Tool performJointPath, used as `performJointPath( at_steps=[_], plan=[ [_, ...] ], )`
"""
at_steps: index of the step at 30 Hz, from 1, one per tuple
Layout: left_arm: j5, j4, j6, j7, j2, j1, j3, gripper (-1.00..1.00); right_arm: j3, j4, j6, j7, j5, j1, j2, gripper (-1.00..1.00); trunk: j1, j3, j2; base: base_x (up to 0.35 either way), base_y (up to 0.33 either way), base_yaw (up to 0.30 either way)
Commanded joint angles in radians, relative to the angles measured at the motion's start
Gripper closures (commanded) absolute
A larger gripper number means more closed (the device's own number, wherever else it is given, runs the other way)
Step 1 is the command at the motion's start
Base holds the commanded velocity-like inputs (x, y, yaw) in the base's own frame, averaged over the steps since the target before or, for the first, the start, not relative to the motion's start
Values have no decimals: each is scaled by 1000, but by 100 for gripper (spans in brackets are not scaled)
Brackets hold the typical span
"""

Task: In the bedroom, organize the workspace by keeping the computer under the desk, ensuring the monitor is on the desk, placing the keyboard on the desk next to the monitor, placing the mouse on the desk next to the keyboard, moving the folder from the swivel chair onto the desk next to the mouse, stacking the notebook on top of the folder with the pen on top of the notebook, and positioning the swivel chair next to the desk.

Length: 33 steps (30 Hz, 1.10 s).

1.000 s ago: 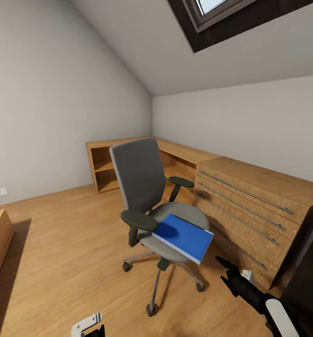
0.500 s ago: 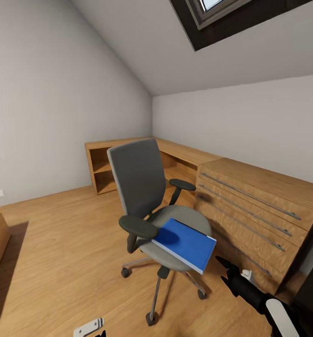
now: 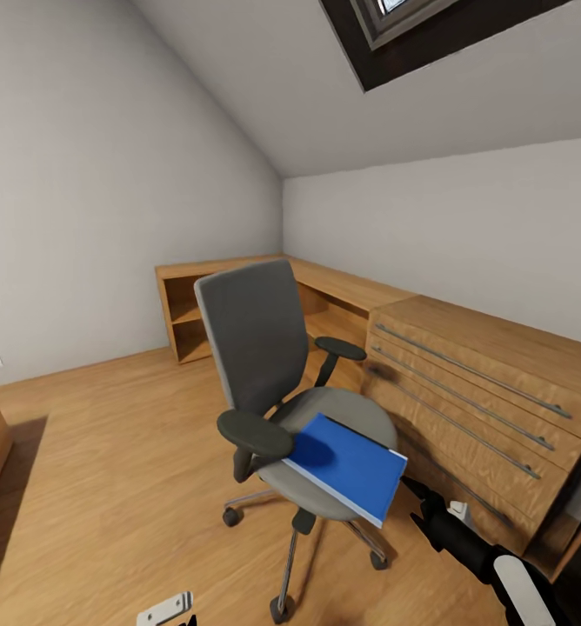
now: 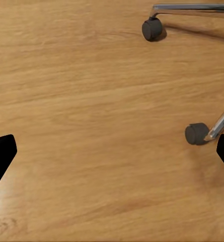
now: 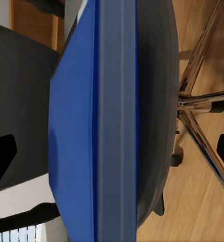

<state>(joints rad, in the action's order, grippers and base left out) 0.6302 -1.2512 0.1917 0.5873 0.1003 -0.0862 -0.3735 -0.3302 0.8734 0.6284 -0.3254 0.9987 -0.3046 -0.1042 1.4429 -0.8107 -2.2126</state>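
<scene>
Closing in on the folder

The folder lies on the chair seat, just ahead of our right claw, whose fingers are spread wide and empty; since a second ago we have drawn nearer, so a grab looks close.

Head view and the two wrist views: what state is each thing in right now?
swivel chair: upright on the wood floor, folder on its seat.
folder: closed, lying flat, one corner overhanging the seat's front edge.
drawer unit: all drawers shut.
right gripper: jaws open, pointing at the folder's edge, not touching.
left gripper: jaws open, over bare floor.
</scene>
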Motion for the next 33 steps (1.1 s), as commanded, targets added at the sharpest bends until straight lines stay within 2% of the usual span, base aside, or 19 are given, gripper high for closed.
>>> performJointPath(
  at_steps=[1, 9, 18, 33],
  plan=[
    [5, -2, 3, 7, 1, 0, -2, -100, -3, 0, 7, -2, 1, -1, 0, -100, 0, -1, 0, 24, 0, 0],
    [4, -2, 3, 6, 1, 0, -2, -100, -3, -1, 7, -1, 1, -1, 0, -100, 0, -1, 0, 14, 0, 0],
    [5, -2, 3, 6, 1, 0, -2, -100, -3, -1, 7, -1, 0, -1, -1, -100, 0, -1, 0, 134, 0, 0],
    [3, -8, 3, 7, 1, 0, -2, -100, -3, -2, 7, -2, -1, -1, -5, -100, 0, -1, 0, 10, 0, 0]
  ],
)
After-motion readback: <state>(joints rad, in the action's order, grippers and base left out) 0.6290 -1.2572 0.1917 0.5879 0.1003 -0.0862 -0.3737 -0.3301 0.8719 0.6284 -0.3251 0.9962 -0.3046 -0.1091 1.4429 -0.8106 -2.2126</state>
